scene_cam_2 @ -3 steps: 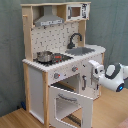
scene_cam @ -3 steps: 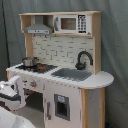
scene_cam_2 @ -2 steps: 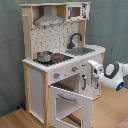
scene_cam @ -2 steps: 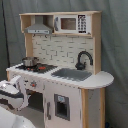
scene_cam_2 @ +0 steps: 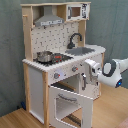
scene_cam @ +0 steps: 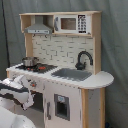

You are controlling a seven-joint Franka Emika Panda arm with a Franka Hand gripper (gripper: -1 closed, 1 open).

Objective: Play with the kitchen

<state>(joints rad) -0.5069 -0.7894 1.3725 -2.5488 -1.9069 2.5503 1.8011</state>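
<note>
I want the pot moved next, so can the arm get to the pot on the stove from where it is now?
Probably yes. The pot stands uncovered on the stove with open space beneath the hood. The arm sits low at the kitchen's front by the open oven door, so it must rise first.

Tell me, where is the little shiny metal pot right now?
The shiny metal pot sits on the stove at the second exterior view's left end of the counter, under the grey hood, with the sink to its right.
</note>
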